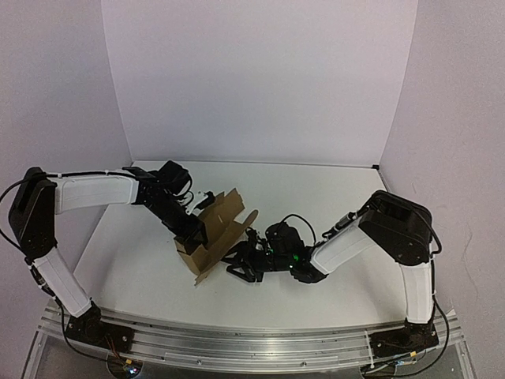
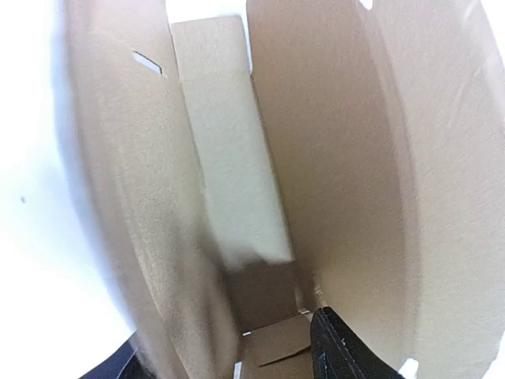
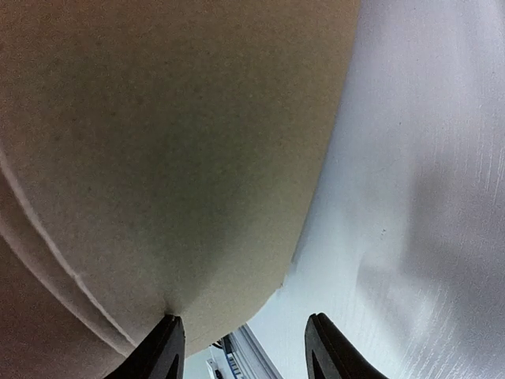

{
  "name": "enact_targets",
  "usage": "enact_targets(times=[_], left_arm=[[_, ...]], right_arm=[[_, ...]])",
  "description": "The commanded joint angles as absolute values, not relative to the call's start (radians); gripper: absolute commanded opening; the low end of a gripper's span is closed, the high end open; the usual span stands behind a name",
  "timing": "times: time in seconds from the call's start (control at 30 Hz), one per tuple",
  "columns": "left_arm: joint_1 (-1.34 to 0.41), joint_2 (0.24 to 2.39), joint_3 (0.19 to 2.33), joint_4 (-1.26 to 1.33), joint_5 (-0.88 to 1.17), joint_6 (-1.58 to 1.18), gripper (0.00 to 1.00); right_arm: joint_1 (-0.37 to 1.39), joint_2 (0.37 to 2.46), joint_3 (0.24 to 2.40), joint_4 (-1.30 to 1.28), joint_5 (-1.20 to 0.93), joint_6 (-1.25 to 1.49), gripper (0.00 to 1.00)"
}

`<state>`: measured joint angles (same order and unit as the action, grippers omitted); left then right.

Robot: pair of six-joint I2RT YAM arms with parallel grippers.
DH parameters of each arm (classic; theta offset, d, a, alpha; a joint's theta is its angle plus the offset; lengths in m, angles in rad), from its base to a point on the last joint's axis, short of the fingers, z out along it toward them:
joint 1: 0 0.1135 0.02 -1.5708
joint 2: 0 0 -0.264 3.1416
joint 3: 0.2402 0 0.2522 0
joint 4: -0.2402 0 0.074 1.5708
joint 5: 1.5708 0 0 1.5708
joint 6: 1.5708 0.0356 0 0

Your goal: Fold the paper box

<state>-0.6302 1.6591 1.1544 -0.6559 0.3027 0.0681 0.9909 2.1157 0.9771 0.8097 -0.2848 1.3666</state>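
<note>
The paper box is plain brown cardboard, partly folded, standing open in the middle of the table with flaps sticking up. My left gripper reaches in from its left side. In the left wrist view I look down into the box; the left gripper is open and straddles a blurred side wall, with one finger inside. My right gripper is at the box's near right corner. In the right wrist view it stands open under a rounded flap, whose edge touches its left finger.
White table with white backdrop walls behind and on both sides. A metal rail runs along the near edge and carries both arm bases. The right arm's elbow rises at the right.
</note>
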Motion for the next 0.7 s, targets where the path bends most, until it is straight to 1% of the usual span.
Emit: enact_targets(times=[0.0,0.1,0.2,0.3,0.43,0.53,0.67], left_arm=[[-0.640,1.622,1.195,-0.647,0.299,0.063,0.60],[-0.660,1.631,1.178,-0.625,0.263,0.102,0.57],[-0.724,1.636,1.149,-0.590,0.163,0.191,0.52],[-0.805,1.619,1.102,-0.550,0.045,0.283,0.51],[-0.829,1.620,1.047,-0.516,-0.060,0.351,0.51],[-0.830,1.614,1.024,-0.503,-0.083,0.376,0.49],[-0.865,1.598,1.009,-0.478,-0.125,0.410,0.49]], right_arm=[[0.996,2.166,1.013,0.828,-0.289,1.377,0.54],[0.995,2.186,1.044,0.829,-0.304,1.382,0.53],[0.996,2.174,1.034,0.827,-0.293,1.382,0.53],[0.996,2.142,0.997,0.826,-0.266,1.384,0.53],[0.999,2.082,0.943,0.797,-0.230,1.374,0.52],[1.005,1.997,0.900,0.725,-0.196,1.338,0.52],[1.011,1.819,0.828,0.525,-0.120,1.255,0.52]])
